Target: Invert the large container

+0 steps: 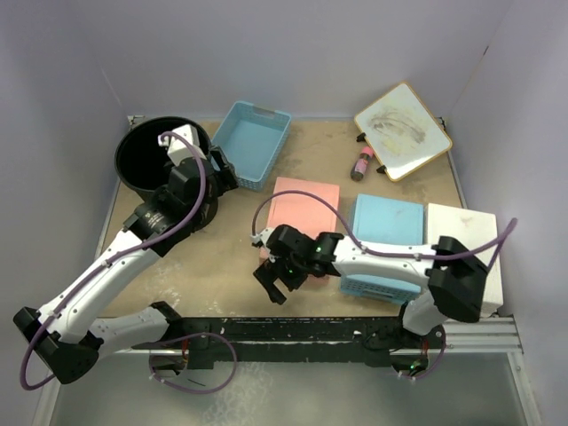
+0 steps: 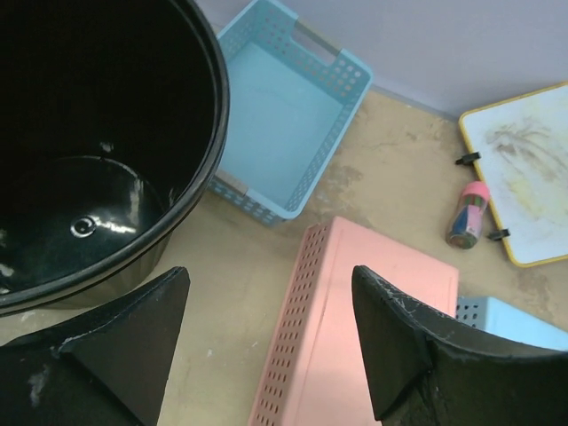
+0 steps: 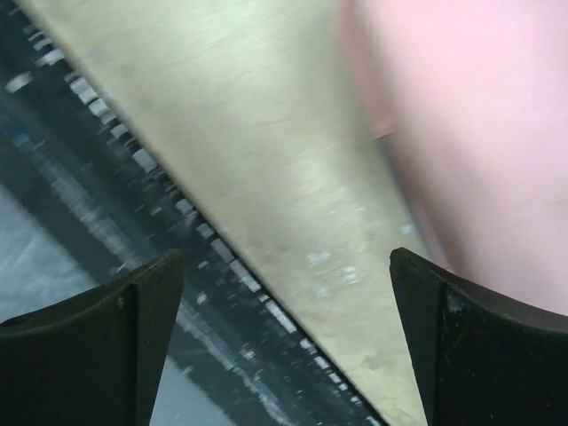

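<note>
The large container [image 1: 145, 161] is a black round bucket that stands upright, mouth up, at the table's back left. In the left wrist view the large container [image 2: 89, 133] fills the upper left, its glossy inside empty. My left gripper [image 1: 219, 170] hangs just right of the bucket's rim, apart from it and open. In its own view the left gripper [image 2: 271, 293] holds nothing, with bare table and a pink basket [image 2: 355, 328] below. My right gripper [image 1: 272, 284] is open and empty over the table's near edge; the right gripper [image 3: 284, 266] sees only table, rail and part of the pink basket.
A light-blue basket [image 1: 255, 142] stands right of the bucket. An overturned pink basket [image 1: 306, 209], a blue one [image 1: 387, 232] and a white one [image 1: 466, 244] sit in a row to the right. A whiteboard [image 1: 402, 130] and a small bottle [image 1: 362, 163] lie at the back right.
</note>
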`<action>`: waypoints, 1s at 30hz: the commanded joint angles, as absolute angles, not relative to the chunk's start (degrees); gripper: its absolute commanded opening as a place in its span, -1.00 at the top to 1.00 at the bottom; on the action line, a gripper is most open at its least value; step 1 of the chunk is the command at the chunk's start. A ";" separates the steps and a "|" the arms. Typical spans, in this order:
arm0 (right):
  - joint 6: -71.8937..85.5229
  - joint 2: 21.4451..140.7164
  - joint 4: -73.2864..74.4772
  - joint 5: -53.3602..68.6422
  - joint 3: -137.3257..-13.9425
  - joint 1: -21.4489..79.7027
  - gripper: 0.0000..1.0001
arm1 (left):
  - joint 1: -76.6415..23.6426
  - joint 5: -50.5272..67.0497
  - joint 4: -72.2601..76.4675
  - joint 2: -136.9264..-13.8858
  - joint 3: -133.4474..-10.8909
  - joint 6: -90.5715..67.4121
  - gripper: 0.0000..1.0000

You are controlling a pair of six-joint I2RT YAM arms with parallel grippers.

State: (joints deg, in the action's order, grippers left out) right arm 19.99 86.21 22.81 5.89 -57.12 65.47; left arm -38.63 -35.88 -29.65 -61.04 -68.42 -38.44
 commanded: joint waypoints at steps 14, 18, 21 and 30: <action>20.42 100.26 16.66 -10.27 -70.47 45.98 -0.98 | -38.38 -33.77 -33.51 -58.14 -67.82 -38.05 -0.44; 18.59 102.63 16.29 -13.90 -73.36 45.35 -0.99 | -38.41 -33.41 -32.19 -58.37 -66.89 -37.69 -0.44; 17.74 106.95 15.54 -14.73 -77.22 42.80 -0.99 | -38.41 -32.06 -35.76 -61.03 -69.63 -38.36 -0.44; 17.45 119.58 13.76 -16.92 -92.89 35.61 -0.99 | -38.41 -32.27 -40.57 -60.26 -74.58 -39.16 -0.44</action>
State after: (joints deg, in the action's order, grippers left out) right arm 18.15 117.30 15.73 -14.02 -86.11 37.71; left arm -38.63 -32.32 -39.31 -61.23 -68.84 -38.52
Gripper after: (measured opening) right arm 0.994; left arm 0.717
